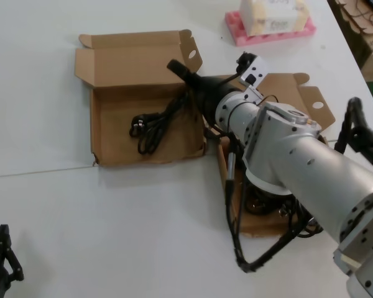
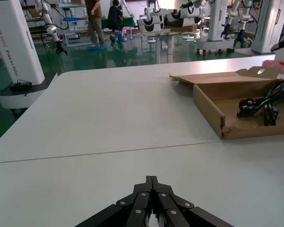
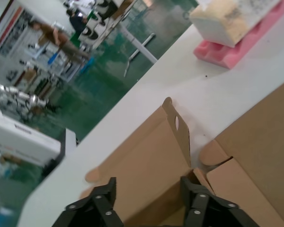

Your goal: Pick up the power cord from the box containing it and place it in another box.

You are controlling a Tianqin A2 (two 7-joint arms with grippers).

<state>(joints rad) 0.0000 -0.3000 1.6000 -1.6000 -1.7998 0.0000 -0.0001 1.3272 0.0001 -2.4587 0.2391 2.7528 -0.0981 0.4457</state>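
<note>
The power cord [image 1: 154,128], a narrow black bundle with a plug, lies inside the wide brown box [image 1: 112,143] on the left, also seen as the cord [image 2: 262,104] in the box [image 2: 213,109] from the left wrist. My right gripper [image 1: 173,64] hovers open and empty over that box's far right corner by its lid; its fingers [image 3: 102,201] frame the lid's tab with a round hole [image 3: 176,124]. The narrower box [image 1: 286,87] sits on the right, mostly hidden under my right arm. My left gripper [image 2: 152,182] is shut and parked at the near left [image 1: 0,254].
A tangle of black cords [image 1: 261,205] lies in the narrower box under my arm. A pink foam tray [image 1: 270,28] with a pale block stands at the far right. More cardboard [image 1: 360,25] is stacked beyond the table's right edge.
</note>
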